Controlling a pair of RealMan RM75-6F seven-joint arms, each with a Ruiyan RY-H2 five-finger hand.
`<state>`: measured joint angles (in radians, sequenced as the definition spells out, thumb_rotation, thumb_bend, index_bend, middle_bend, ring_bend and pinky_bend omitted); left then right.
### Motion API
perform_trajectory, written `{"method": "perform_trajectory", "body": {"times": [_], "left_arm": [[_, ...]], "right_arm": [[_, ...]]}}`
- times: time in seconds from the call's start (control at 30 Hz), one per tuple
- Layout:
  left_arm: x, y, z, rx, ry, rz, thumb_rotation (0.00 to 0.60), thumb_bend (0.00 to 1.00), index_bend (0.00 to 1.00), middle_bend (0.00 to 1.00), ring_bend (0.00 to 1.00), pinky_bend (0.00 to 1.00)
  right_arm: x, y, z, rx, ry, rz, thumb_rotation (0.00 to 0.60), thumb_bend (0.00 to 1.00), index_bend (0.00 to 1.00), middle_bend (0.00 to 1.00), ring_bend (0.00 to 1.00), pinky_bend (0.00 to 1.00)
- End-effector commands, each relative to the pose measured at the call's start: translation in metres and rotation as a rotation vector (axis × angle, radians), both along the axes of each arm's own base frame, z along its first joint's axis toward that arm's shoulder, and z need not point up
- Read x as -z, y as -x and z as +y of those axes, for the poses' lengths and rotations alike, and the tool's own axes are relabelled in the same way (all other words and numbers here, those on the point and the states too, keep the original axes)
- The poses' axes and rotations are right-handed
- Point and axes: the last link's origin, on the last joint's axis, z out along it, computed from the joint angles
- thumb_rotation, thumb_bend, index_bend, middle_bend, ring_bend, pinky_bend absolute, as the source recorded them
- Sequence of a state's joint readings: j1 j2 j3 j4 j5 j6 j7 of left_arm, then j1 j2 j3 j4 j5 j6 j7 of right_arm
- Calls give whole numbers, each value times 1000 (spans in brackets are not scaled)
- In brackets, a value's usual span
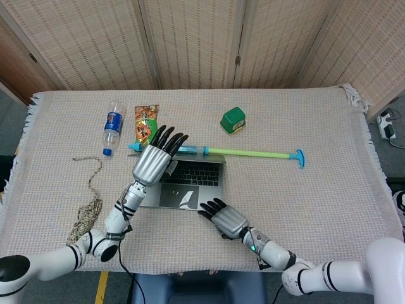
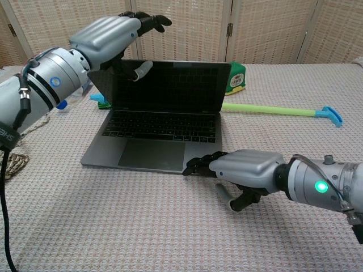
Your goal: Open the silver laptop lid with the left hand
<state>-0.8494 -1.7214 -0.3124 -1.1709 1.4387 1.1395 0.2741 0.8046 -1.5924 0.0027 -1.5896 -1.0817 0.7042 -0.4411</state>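
The silver laptop stands open at mid-table, its dark screen nearly upright. My left hand holds the lid's top left edge. Its thumb lies on the screen side, and the other fingers stretch over the top and behind. My right hand lies palm down by the front right corner, with its dark fingertips resting on the base's edge. It holds nothing.
A blue and green stick lies just behind the lid. A green box is beyond it. A water bottle and a snack bag lie back left, and a rope bundle sits front left.
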Motion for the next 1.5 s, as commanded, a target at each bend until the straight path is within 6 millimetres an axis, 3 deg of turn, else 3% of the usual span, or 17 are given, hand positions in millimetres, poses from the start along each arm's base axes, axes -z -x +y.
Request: {"method": "perform_trajectory", "body": {"times": [0.03,0.3,0.57,1.07,1.5], "left_arm": [[-8,-8,11,-23,-10,14,600,522,70,131,0,0],[-24,-14,36,-130,-36,38,600,349,0,34,0,0],[-44,-10,61,-240,-82,1,600,342,0,21,0,0],[-68,18,103,-501,-138,-5,600,342,0,3,0,0],[-71,21,107,-580,-108,-53,600,338,0,2,0,0]], "right_arm": [[1,-1,-1,0,3,-2,600,903,0,0,54,0],[2,-3,-4,5,9,3,600,906,0,0,91,0],[2,-3,-5,11,17,10,600,908,0,0,98,0],[2,-5,-9,13,24,12,600,915,0,0,94,0],[-1,-6,-8,11,34,1,600,916,0,0,95,0]]}}
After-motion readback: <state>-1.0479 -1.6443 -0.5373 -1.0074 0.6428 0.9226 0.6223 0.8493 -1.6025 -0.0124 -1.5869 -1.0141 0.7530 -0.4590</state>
